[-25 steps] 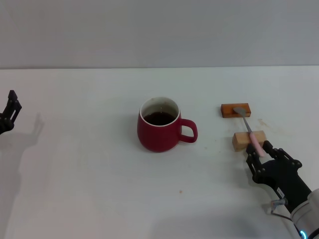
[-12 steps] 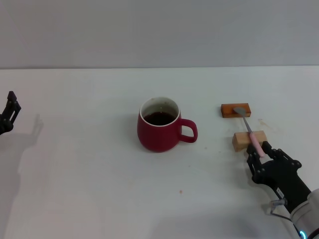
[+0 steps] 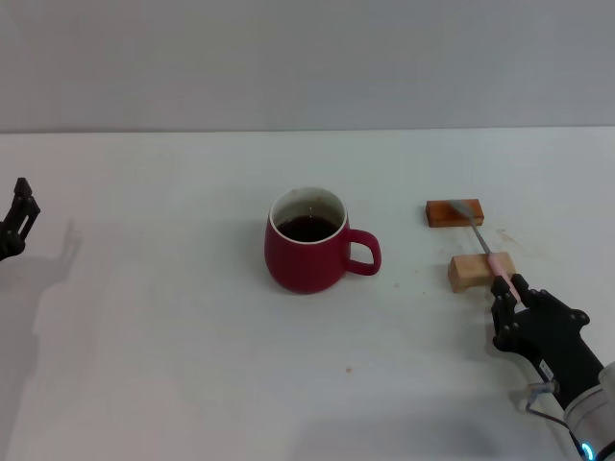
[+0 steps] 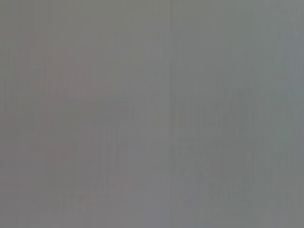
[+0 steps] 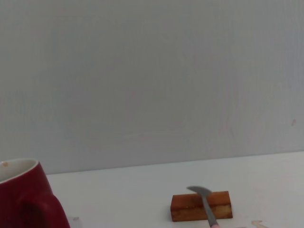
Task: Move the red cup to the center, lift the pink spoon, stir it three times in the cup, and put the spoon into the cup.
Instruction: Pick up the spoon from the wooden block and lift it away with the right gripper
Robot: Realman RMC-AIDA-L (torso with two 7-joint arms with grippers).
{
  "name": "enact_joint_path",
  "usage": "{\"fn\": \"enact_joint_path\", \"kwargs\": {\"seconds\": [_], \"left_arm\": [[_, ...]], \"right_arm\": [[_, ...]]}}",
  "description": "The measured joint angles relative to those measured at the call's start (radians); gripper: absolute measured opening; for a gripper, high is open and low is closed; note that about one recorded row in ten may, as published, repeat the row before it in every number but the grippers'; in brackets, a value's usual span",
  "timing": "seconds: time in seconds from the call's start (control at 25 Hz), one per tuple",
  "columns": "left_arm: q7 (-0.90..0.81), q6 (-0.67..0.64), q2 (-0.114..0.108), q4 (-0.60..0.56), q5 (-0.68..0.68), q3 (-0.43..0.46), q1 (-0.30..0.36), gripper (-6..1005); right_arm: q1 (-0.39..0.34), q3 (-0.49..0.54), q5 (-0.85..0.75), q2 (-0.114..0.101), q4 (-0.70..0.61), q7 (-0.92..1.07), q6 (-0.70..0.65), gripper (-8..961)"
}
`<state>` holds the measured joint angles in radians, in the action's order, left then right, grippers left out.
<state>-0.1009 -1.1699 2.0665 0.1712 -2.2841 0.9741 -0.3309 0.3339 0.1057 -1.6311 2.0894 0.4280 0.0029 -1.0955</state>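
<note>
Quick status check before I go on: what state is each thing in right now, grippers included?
Red cup: upright mid-table, dark liquid inside, handle toward the right arm.
Pink spoon: laid across both blocks, handle end at the right gripper.
Orange-brown block: flat on the table, under the spoon's bowl.
Pale block: flat, under the handle.
Right gripper: at the handle's end, grip unclear.
Left gripper: idle at the table's left edge.

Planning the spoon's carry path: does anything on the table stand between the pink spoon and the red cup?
Nothing visible does. The pink spoon lies across the pale wooden block and the orange-brown block, with the right tool at its handle end. Between them and the red cup is only bare table.
</note>
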Motion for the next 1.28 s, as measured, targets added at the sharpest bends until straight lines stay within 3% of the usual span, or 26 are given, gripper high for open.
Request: {"fn": "enact_joint_path", "kwargs": {"seconds": [1.28], "left_arm": [[0.012,0.001,0.0,0.001,0.0,-0.001,-0.001,842]], "right_arm": [[-0.026,0.0,-0.007,-0.008,0.064,-0.139,-0.121,143]]}}
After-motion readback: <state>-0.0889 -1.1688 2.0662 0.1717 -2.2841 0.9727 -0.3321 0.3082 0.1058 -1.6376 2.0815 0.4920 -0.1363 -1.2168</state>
